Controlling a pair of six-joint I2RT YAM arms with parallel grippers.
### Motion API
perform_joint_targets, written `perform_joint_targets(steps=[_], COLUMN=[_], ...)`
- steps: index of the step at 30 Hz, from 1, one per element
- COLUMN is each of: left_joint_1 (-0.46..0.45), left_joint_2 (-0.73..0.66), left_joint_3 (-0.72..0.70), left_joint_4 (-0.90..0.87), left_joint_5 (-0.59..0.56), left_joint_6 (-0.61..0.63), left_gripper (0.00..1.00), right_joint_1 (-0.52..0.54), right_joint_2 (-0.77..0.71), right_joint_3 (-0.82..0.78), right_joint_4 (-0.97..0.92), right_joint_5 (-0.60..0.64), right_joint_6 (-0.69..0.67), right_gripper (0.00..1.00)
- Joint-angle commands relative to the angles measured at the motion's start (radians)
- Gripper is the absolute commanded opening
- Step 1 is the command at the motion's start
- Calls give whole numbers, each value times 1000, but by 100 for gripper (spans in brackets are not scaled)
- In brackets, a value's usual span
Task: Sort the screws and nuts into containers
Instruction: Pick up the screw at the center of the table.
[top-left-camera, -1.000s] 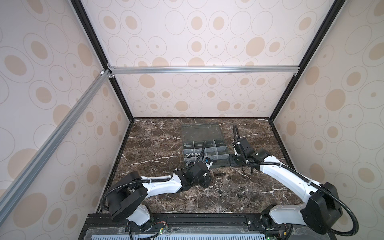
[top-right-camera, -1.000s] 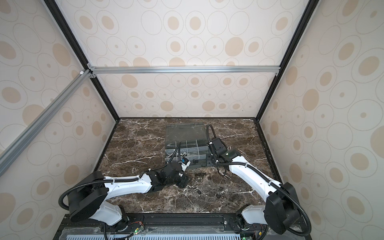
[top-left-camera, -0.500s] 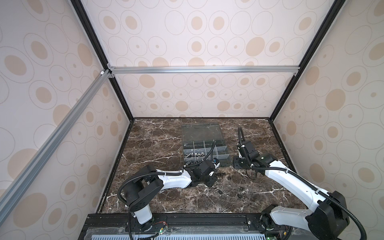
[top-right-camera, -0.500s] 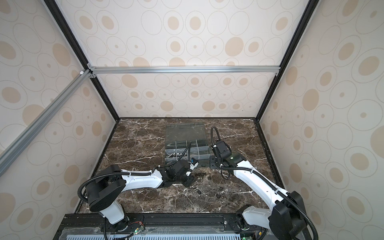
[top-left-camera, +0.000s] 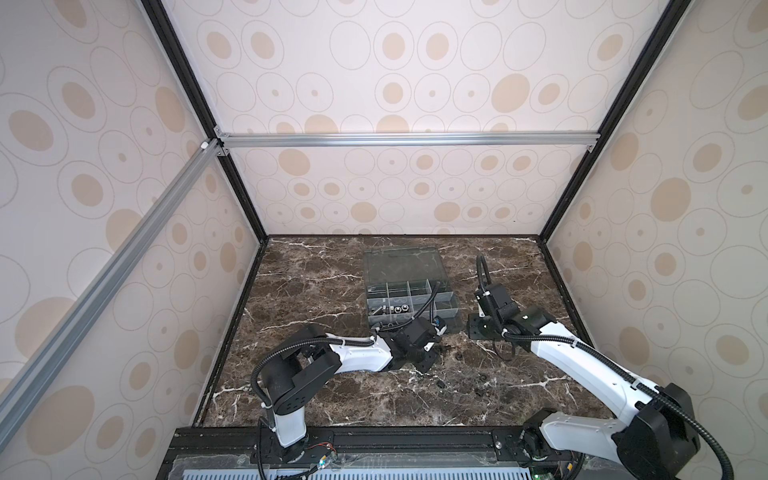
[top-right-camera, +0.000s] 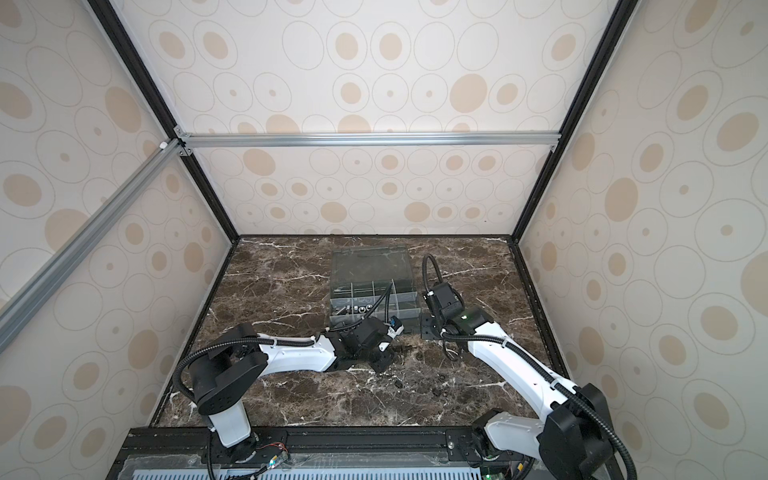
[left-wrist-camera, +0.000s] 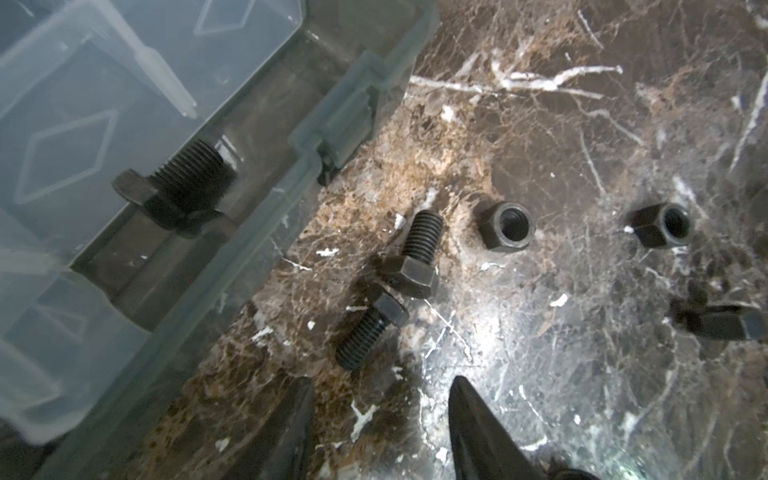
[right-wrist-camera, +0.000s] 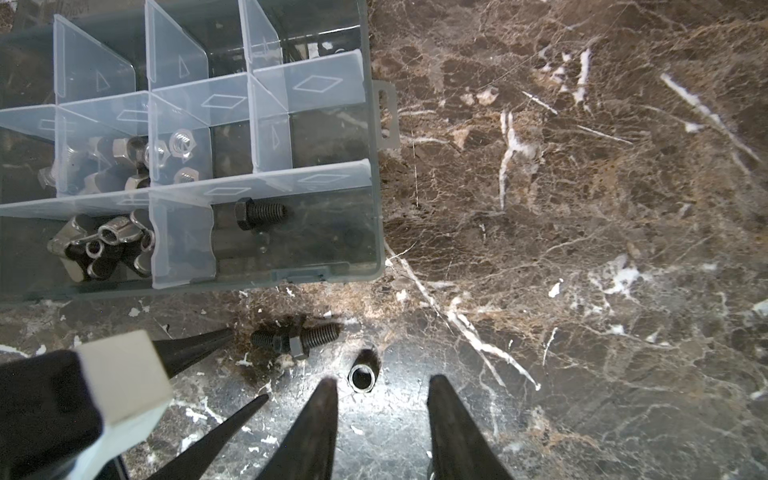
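Observation:
The smoky-grey organiser box (top-left-camera: 409, 291) (top-right-camera: 374, 291) lies open mid-table, and its containers (right-wrist-camera: 291, 133) hold silver nuts (right-wrist-camera: 183, 143), wing nuts (right-wrist-camera: 104, 245) and one black screw (right-wrist-camera: 259, 214) (left-wrist-camera: 178, 195). Two black screws (left-wrist-camera: 415, 253) (left-wrist-camera: 370, 332) lie head to head on the marble just off the box's front wall. My left gripper (left-wrist-camera: 380, 386) (top-left-camera: 428, 359) is open and empty just left of them. Two black nuts (left-wrist-camera: 505, 224) (left-wrist-camera: 660, 224) stand beyond. My right gripper (right-wrist-camera: 382, 382) (top-left-camera: 478, 330) is open and empty, with a black nut (right-wrist-camera: 362, 376) just past its fingertips.
The box's clear lid (top-left-camera: 401, 264) lies flat behind it. More small black pieces (top-left-camera: 482, 376) (top-left-camera: 478, 391) are scattered on the marble table (top-left-camera: 316, 291) nearer the front. The left gripper's fingers (right-wrist-camera: 199, 345) sit close beside my right fingers (right-wrist-camera: 320, 415). Patterned walls enclose three sides.
The left arm has swung right along the box's front wall to the two black screws, its jaws narrowing slightly. The right arm has moved only slightly right, staying beside the box.

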Motion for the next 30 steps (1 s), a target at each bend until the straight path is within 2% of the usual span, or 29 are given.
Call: perform_joint_targets(steps=[1, 26, 30], left_joint_1=[-11, -13, -13], left_joint_2=[18, 111, 119], left_joint_3=[41, 111, 114], left_joint_4=[-26, -52, -51], left_joint_5=[10, 22, -8], left_joint_6=[37, 129, 135], left_gripper=[52, 49, 48], right_joint_1=[-7, -13, -13], right_joint_2=[-22, -92, -107], right_joint_3=[-17, -33, -41], right_joint_4=[-19, -55, -55], right_joint_5=[15, 37, 46], right_joint_6=[9, 23, 25], right_gripper=[39, 40, 40])
